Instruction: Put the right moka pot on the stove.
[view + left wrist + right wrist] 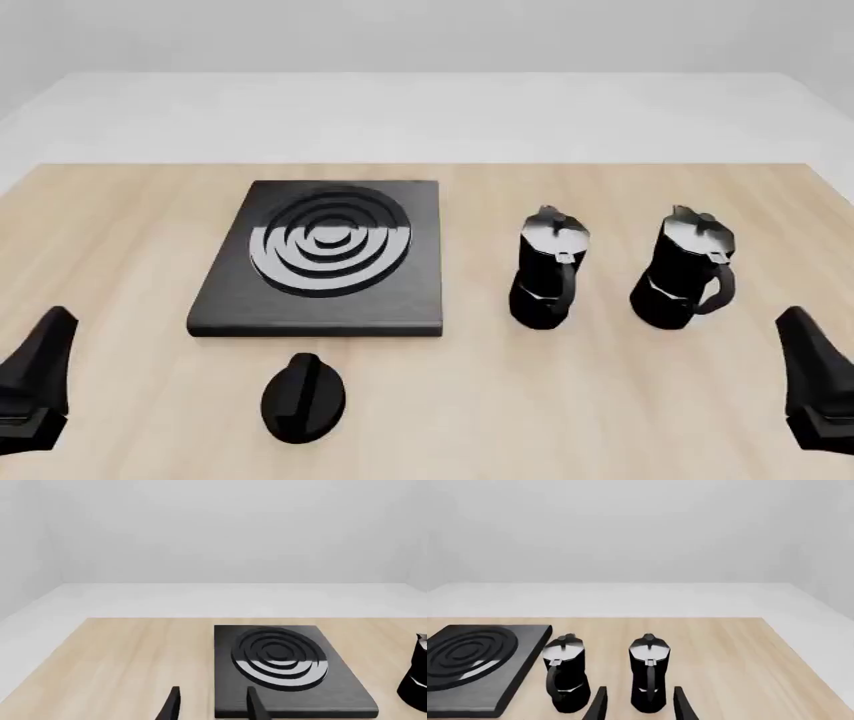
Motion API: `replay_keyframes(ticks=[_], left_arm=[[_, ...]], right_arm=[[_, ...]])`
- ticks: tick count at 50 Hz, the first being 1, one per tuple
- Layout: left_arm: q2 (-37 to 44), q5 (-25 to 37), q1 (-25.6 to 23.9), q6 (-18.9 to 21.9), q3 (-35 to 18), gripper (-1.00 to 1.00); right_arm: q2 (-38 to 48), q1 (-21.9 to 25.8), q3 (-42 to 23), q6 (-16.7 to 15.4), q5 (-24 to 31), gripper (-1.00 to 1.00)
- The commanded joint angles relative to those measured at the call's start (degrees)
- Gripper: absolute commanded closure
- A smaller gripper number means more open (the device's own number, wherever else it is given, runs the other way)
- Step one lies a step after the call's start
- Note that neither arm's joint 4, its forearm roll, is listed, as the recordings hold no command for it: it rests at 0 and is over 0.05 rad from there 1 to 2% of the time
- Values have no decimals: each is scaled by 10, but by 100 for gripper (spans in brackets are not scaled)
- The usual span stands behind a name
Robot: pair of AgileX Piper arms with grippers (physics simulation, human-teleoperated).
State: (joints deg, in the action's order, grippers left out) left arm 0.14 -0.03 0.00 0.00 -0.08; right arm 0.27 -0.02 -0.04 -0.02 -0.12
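The table (561, 400) holds the stove (227, 305) at centre-left with bare burner rings, then two near-identical pots standing upright to its right: the right pot (683, 270) well apart from the stove, the left pot (547, 270) between them, and a small oval knob (303, 397) in front of the stove. Nothing is gripped: in the wrist views the right gripper (638, 705) sits spread, short of the right pot, and the left gripper (211, 705) is spread too, near the stove's front edge (idle, I'd judge). The step in hand looks like the opening reach, so the right arm should advance, close on the right pot's waist without nudging its neighbour, then lift and carry it over the left pot to the rings.
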Motion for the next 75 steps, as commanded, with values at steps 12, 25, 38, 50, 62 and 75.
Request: replay_keyframes(ticks=[12, 25, 38, 50, 62, 75], left_arm=[[3, -1, 0, 0, -2, -100], [3, -1, 0, 0, -2, -100], [3, -1, 0, 0, -2, -100], [3, -1, 0, 0, -2, -100], [3, -1, 0, 0, -2, -100], [3, -1, 0, 0, -2, -100]], right_arm=[[152, 9, -7, -27, -88, -100], [241, 19, -79, -48, -55, -100], [301, 9, -138, -54, -23, -100], [375, -4, -136, -60, -79, -100], [449, -6, -118, -53, -160, -100], [494, -9, -106, -44, -212, -100]])
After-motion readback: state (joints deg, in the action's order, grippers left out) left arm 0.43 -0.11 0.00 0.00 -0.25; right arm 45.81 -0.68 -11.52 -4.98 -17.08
